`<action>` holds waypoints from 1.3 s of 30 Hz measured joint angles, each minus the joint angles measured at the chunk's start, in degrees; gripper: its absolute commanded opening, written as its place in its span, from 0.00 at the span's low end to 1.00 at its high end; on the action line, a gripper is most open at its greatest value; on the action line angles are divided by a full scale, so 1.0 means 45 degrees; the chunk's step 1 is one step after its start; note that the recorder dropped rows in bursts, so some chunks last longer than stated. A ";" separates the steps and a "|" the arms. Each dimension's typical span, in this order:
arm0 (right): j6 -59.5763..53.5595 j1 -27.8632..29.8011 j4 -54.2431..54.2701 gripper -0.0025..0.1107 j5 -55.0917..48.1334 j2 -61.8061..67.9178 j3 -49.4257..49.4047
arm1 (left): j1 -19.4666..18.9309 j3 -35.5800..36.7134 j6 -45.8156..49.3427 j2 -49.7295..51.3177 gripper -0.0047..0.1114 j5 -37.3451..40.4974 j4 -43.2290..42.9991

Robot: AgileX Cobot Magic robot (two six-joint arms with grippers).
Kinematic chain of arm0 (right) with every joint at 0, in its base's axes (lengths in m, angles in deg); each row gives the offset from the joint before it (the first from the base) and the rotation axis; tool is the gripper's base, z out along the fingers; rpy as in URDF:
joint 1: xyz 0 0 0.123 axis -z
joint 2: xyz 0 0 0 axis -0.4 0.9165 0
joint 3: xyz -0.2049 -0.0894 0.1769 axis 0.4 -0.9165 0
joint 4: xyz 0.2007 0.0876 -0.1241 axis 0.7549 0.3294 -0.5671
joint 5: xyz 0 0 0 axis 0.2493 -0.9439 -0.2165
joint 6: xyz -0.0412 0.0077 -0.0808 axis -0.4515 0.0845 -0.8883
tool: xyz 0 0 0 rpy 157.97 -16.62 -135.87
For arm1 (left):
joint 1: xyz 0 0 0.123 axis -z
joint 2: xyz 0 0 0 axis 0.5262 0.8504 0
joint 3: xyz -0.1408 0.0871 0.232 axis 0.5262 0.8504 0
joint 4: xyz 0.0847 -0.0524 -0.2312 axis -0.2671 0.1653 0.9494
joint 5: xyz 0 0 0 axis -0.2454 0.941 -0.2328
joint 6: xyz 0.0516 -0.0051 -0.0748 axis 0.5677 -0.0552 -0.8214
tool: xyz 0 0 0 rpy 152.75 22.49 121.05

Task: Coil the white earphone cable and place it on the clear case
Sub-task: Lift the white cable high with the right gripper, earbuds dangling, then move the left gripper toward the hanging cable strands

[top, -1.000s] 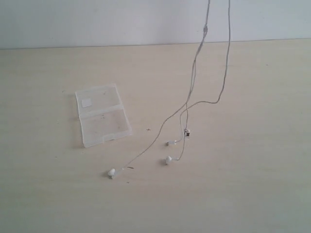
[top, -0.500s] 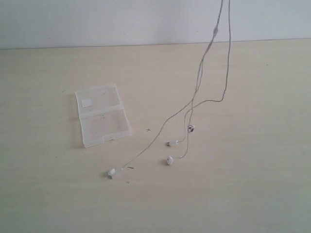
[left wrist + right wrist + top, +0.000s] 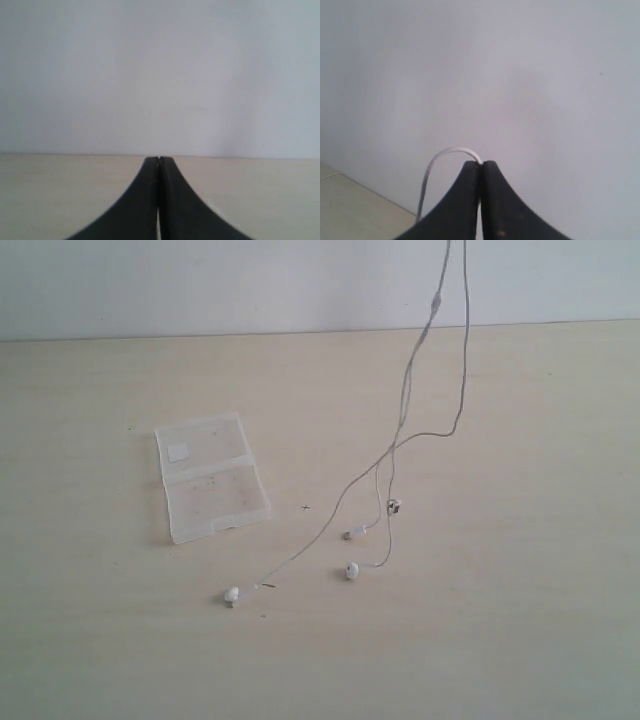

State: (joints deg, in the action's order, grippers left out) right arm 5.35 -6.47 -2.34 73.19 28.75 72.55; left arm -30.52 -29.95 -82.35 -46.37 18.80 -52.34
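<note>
Right pincer closed on the white earphone cable, a short loop arching out beside the tips. Left pincer pressed shut; no cable is visible in it, so it holds no strand. In the exterior view two strands of the cable hang from above the frame, well to the right of the clear case. They cross lower down, and the ends trail on the surface. One earbud lies right of the case, the other earbud just past its near edge. The case lies open, flat and untouched. Risks, as judged: the thin wire may slip from the grip; the crossed strands may knot while coiling; dragged ends could nudge the light case. Nothing lies between the case and the cable, only bare surface.
</note>
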 measured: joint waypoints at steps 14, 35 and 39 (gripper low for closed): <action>0.0000 0.0000 0.0000 0.02 0.0352 0.0044 0.0000 | 0.0000 0.0000 -0.4110 0.0797 0.04 -0.3920 -0.0142; 0.0395 0.0000 0.0132 0.02 0.1194 0.1578 0.0000 | 0.4262 -0.6859 -0.7125 1.9237 0.71 -1.1650 -0.8673; 0.0626 0.0000 0.0151 0.02 0.1578 0.1578 0.0000 | 0.5450 -0.7908 -0.5943 1.9971 0.73 -1.1090 -0.8568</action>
State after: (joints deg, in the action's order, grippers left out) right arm 8.17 -6.47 -1.67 80.29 35.85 72.55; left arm -5.99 -65.54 -109.09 43.50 -31.10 -90.90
